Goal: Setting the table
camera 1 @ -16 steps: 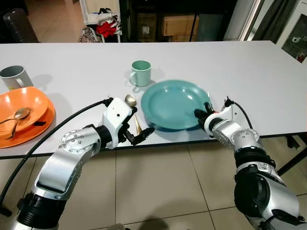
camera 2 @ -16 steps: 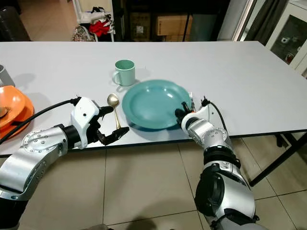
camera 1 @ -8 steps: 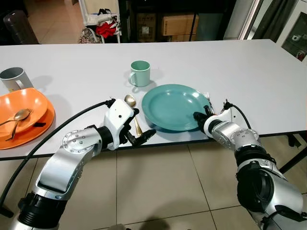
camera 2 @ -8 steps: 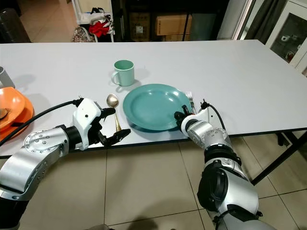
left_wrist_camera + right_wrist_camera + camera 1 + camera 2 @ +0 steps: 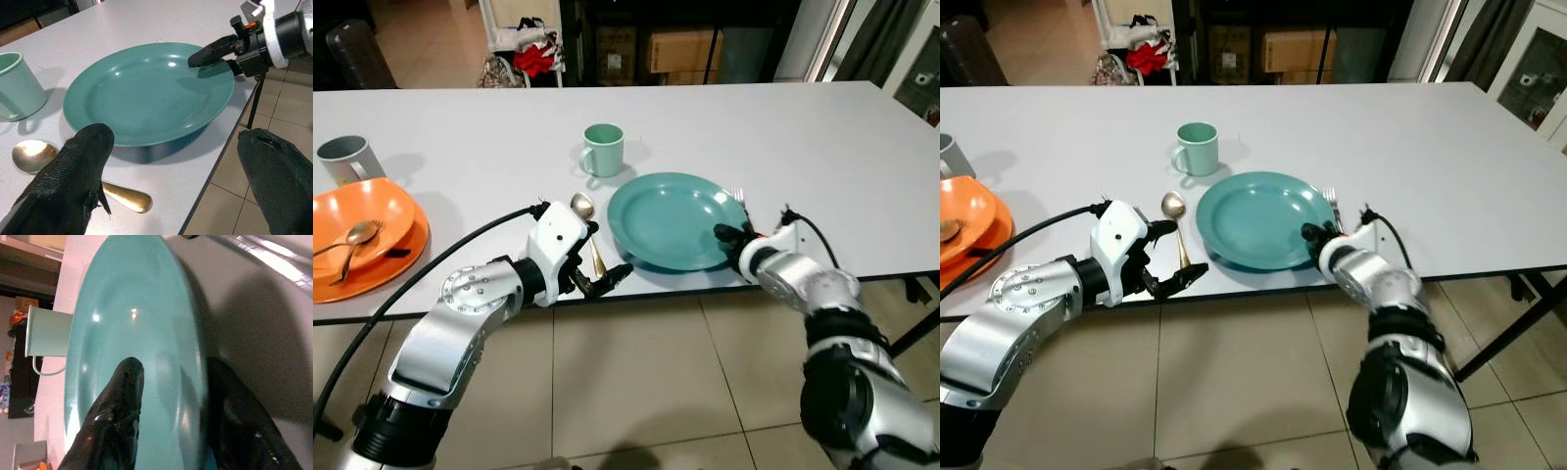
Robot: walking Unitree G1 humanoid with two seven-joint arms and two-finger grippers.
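A teal plate (image 5: pixel 671 220) lies near the table's front edge, with a teal mug (image 5: pixel 603 149) behind it. A gold spoon (image 5: pixel 584 211) lies to its left and a fork (image 5: pixel 738 196) to its right. My right gripper (image 5: pixel 724 233) is at the plate's right near rim, open around it. In the right wrist view one finger (image 5: pixel 122 421) lies over the plate (image 5: pixel 137 333) and the other is outside the rim. My left gripper (image 5: pixel 603 278) is open at the table edge, just past the spoon's handle (image 5: pixel 122 196).
Stacked orange plates (image 5: pixel 382 257) holding a spoon (image 5: pixel 352 240) sit at the far left, with a grey mug (image 5: pixel 342 159) behind them. The white table (image 5: pixel 803 147) stretches wide to the right and back. Tiled floor (image 5: pixel 636 392) lies below the front edge.
The plate has slid a little toward the front edge and right with my right gripper on its rim, and the fork beside it has come more fully into view. The left gripper has stayed put.
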